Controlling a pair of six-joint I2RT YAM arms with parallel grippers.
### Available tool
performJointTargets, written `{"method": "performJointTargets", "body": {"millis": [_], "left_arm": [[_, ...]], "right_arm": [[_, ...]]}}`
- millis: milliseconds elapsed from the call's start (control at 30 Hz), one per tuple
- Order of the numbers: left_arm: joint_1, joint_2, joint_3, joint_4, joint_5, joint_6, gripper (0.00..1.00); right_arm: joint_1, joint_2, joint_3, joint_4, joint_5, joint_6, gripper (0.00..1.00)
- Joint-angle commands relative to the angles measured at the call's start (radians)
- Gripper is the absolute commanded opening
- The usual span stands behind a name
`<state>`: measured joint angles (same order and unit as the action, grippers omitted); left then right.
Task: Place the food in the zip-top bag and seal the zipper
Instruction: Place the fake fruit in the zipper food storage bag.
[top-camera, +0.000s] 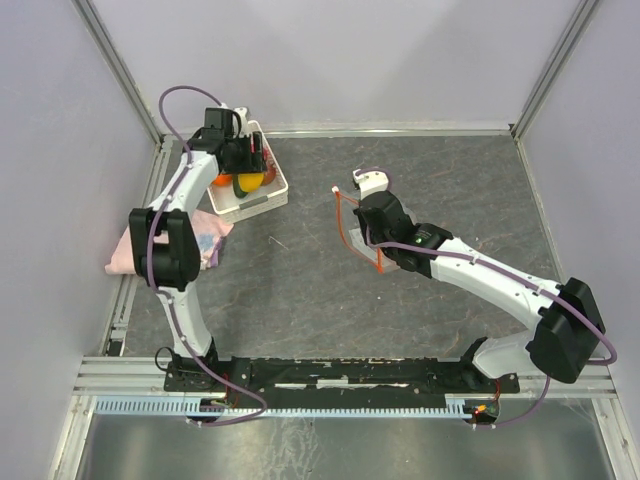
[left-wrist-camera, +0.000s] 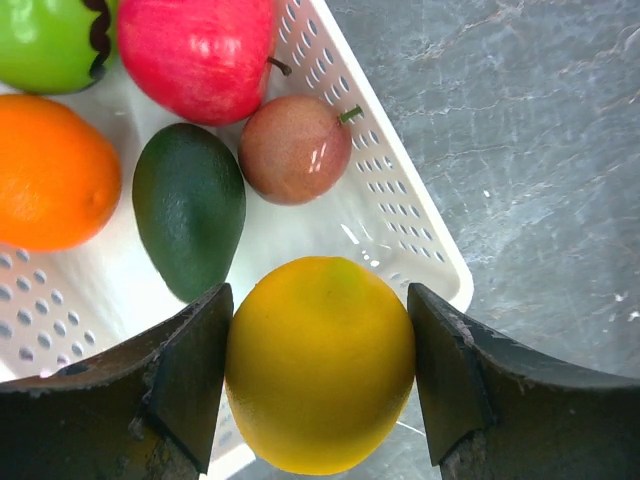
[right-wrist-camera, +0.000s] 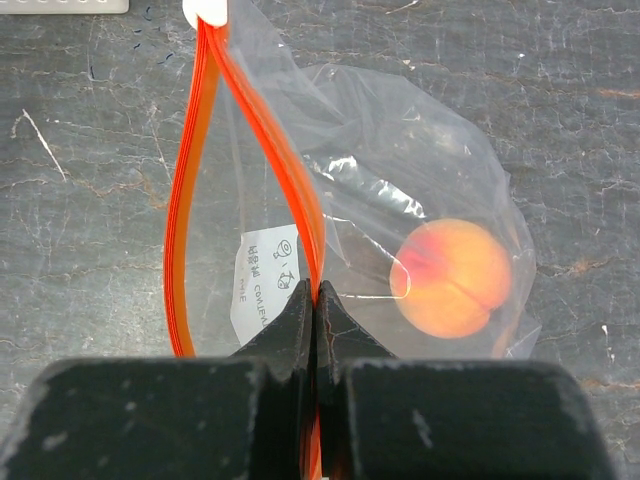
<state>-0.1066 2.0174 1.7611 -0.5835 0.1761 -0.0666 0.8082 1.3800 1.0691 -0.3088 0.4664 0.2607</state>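
Left wrist view: the left gripper (left-wrist-camera: 320, 335) has its fingers spread wide around the yellow fruit (left-wrist-camera: 320, 385), both pads pressed to its sides, above a corner of the basket (left-wrist-camera: 405, 225). The fruit has cleared the basket floor. Five pieces lie in the basket: orange (left-wrist-camera: 50, 170), avocado (left-wrist-camera: 188, 205), red apple (left-wrist-camera: 200, 50), brown fruit (left-wrist-camera: 295, 148) and green fruit (left-wrist-camera: 45, 40). Across the table, the right gripper (right-wrist-camera: 315, 325) is pinched tight on one side of the zipper (right-wrist-camera: 190, 200), holding the bag (right-wrist-camera: 400, 140) with its mouth gaping. Only the peach (right-wrist-camera: 450, 278) is inside. So the task looks barely begun: one piece bagged, one in hand, five to go, and sealing not yet started.
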Motion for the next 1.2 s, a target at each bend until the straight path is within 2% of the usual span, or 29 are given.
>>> {"method": "performJointTargets", "body": {"millis": [0,367,533,867,1167], "left_arm": [[-0.030,-0.147,-0.095,0.108,-0.047,-0.179,0.42],[-0.106,-0.462,-0.484,0.347,-0.042,-0.478,0.42],[-0.194,-0.588,-0.639,0.487,-0.056,-0.590,0.42],[-0.407,-0.742,-0.821,0.678,-0.146,-0.718,0.42],[-0.493,-0.809,-0.959,0.891,-0.251,-0.829,0.42]], "right_arm": [[-0.006,-0.036,0.032,0.013,-0.009,0.026,0.02],[-0.006,-0.048,0.039,-0.002,-0.004,0.039,0.02],[-0.005,-0.046,0.038,-0.001,-0.014,0.059,0.02],[-0.006,-0.051,0.036,-0.004,-0.028,0.081,0.02],[-0.007,-0.058,0.034,0.003,-0.056,0.101,0.02]]}}
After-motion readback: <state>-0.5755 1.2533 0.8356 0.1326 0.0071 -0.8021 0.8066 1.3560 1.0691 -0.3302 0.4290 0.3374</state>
